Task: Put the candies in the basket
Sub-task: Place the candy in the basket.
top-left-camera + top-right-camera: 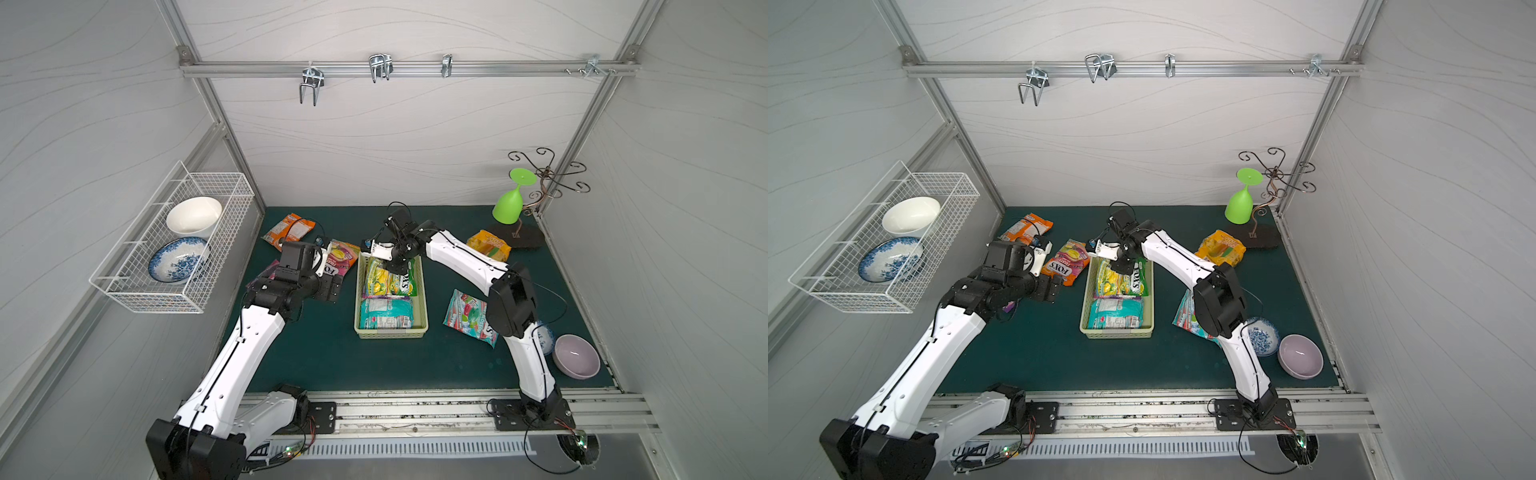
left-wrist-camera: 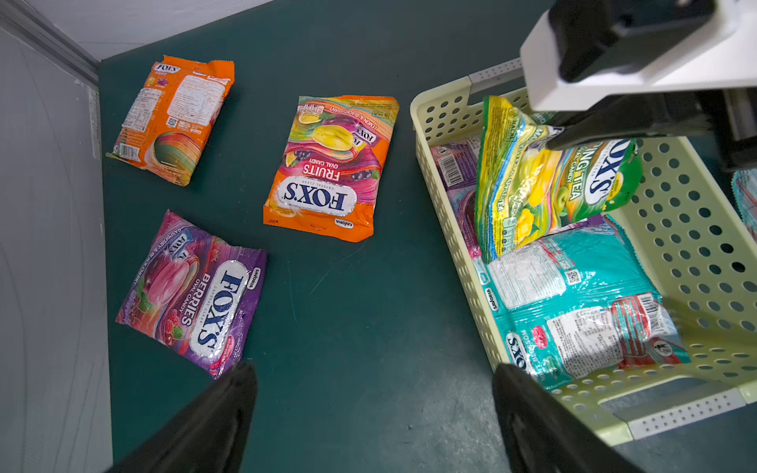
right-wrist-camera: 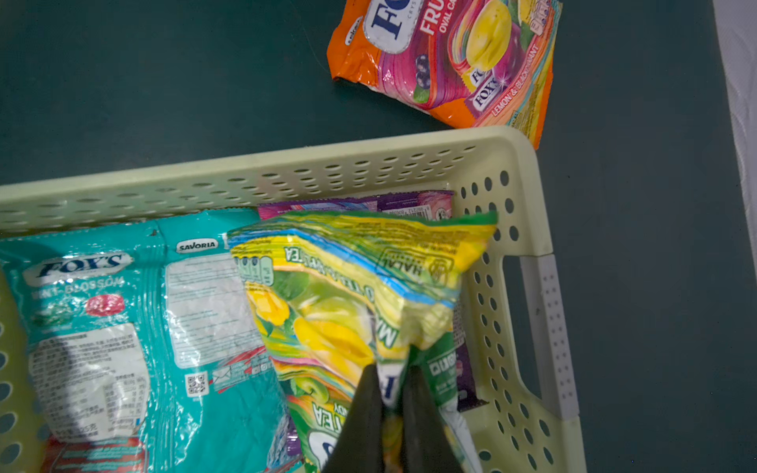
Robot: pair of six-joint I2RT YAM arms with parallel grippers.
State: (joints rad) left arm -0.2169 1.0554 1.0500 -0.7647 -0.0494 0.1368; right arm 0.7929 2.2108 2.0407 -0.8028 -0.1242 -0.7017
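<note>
Mid-frame, our right gripper [image 3: 391, 370] pinched a green-yellow candy bag [image 3: 352, 286] inside the pale yellow-green perforated plastic basket [image 1: 390, 332], above a teal bag [image 3: 123, 286] and a purple bag [image 3: 409, 202]. Our left gripper [image 2: 375, 370] gaped empty; five bags [image 2: 332, 172] lay outside.

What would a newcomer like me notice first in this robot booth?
Probably the right gripper, shut on a shiny green-and-yellow candy bag that dips into the pale basket in the middle of the dark green table. Next, the orange fruit bag and purple berry bag lying loose beside the basket, near the open left gripper. The lime-green goblet, upside down in the far right corner, also stands out.
</note>
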